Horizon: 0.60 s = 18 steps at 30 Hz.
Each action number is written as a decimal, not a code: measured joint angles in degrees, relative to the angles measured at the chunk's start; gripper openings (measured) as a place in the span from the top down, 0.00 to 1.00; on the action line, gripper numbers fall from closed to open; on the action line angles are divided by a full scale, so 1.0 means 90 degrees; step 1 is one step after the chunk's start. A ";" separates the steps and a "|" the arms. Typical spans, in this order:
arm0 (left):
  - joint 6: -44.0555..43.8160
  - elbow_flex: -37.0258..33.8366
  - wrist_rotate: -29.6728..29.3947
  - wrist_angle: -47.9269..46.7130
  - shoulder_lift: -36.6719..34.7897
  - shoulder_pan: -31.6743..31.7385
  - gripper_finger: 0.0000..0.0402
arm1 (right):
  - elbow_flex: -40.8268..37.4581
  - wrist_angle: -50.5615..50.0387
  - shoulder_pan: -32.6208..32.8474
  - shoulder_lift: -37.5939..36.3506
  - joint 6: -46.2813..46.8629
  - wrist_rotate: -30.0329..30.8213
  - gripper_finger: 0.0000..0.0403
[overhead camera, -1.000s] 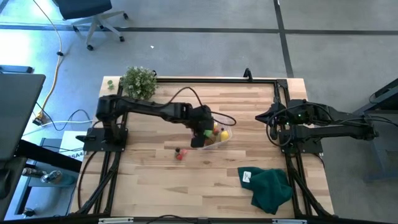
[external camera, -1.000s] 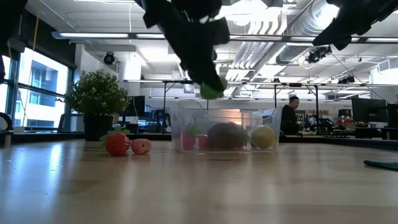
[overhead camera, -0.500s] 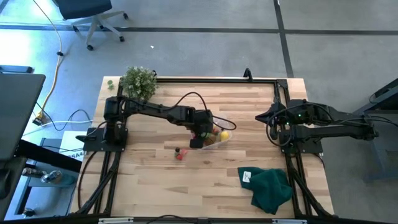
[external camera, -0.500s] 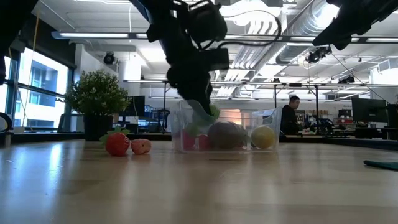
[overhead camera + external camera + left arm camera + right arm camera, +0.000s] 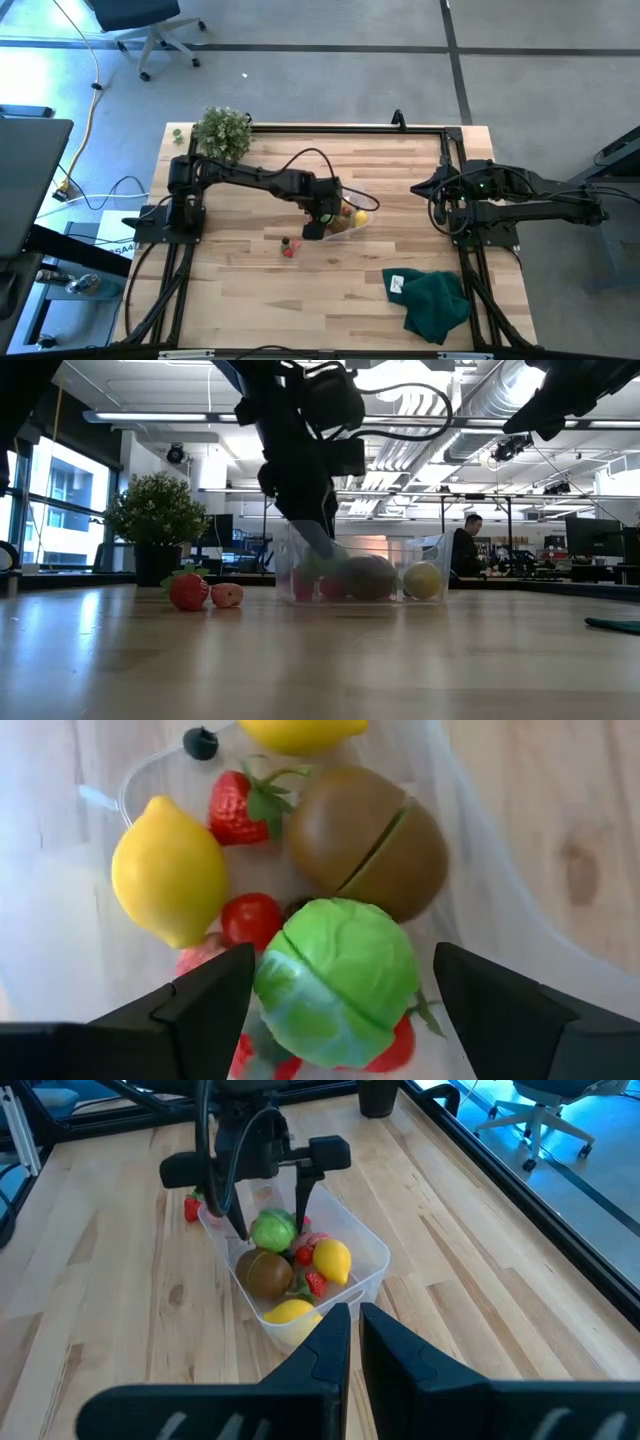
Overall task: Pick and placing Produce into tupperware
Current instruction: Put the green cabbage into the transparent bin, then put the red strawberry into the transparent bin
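Observation:
The clear tupperware (image 5: 352,222) stands mid-table, holding two yellow lemons (image 5: 168,870), a brown kiwi (image 5: 370,840), red strawberries (image 5: 240,805) and a bright green piece (image 5: 340,980). The green piece lies on top of the other produce. My left gripper (image 5: 340,1010) hangs open, reaching down into the tub (image 5: 370,1260), one finger on either side of the green piece (image 5: 273,1230), with a small gap showing on each side. A red strawberry (image 5: 188,590) and a small peach-coloured piece (image 5: 227,595) lie on the table left of the tub. My right gripper (image 5: 356,1335) waits shut by the right edge.
A leafy potted plant (image 5: 222,130) stands at the far left corner. A dark green cloth (image 5: 432,300) lies bunched near the right front corner. The left arm's cable (image 5: 300,155) loops above the tub. Bare wood lies in front of the tub.
My left gripper has come down from above the tub's rim into the tub, carrying the green piece with it. The green piece now lies on the other produce inside. The right arm has kept still.

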 joint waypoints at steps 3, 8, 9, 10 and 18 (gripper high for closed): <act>-0.0001 0.0213 0.0011 -0.0204 0.0000 0.0000 0.25 | 0.0002 0.0000 -0.0001 0.0000 0.0000 0.0001 0.95; 0.0024 0.0732 0.0001 -0.0712 -0.0001 0.0000 0.25 | 0.0002 0.0000 -0.0002 0.0000 0.0000 0.0002 0.95; 0.0050 0.0835 -0.0003 -0.0827 -0.0002 0.0000 0.25 | 0.0002 0.0000 0.0000 -0.0002 0.0000 0.0002 0.95; 0.0072 0.0924 -0.0005 -0.0945 -0.0002 0.0000 0.25 | 0.0000 0.0000 -0.0002 0.0000 0.0000 0.0002 0.95; 0.0076 0.1671 -0.0004 -0.2074 -0.0004 -0.0007 0.25 | 0.0001 0.0000 -0.0002 0.0000 0.0000 0.0002 0.95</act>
